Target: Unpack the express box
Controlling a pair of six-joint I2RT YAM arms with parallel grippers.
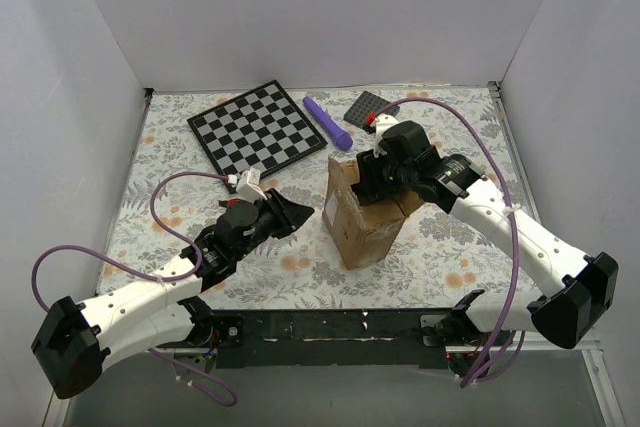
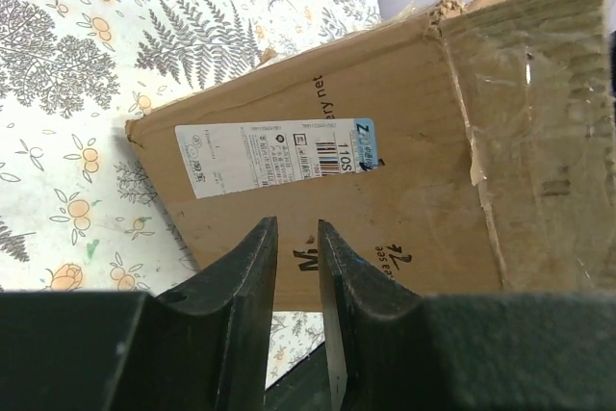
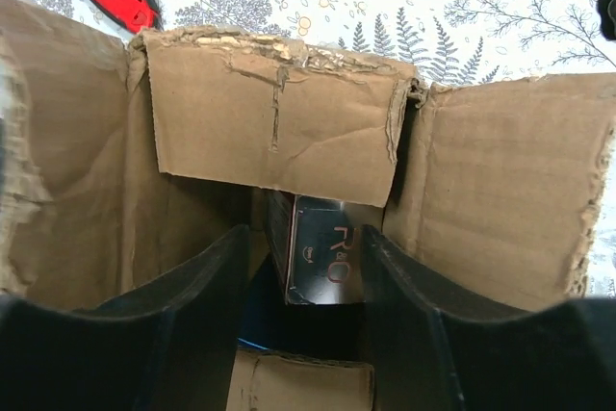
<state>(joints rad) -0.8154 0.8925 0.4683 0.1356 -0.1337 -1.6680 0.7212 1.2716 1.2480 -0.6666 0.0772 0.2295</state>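
Nearest the arm bases, the left gripper [image 1: 290, 215] is held well above the table [image 1: 450, 257], pointing at the labelled side of the box [image 1: 360, 232]. In its own camera the jaws stand only slightly apart, a thin gap with nothing in it, and the tips stop just short of the cardboard under the white label [image 2: 274, 153]. So it's not holding anything.

The box sits a bit right of the middle of the table, between the two grippers, flaps up and torn along the edges.

The right gripper [image 1: 372, 182] hangs over the open top, jaws about half open with nothing in them. Looking down its camera, there's a glossy dark packet [image 3: 327, 257] standing down inside, partly tucked under one ragged flap [image 3: 269, 132].

My take: this is the reach-in-and-grab step. I'd go straight down so the fingers straddle the packet's narrow sides, then close, then pull straight up. That flap overhangs the packet, so it might snag on the way out, and the whole box could lift with it. Pressing the left gripper against the labelled side to steady the box would help.

Further back are a checkerboard [image 1: 256, 127], a purple stick [image 1: 328, 123], a dark grey plate [image 1: 368, 106] and something red [image 1: 372, 119], all well out of the way.
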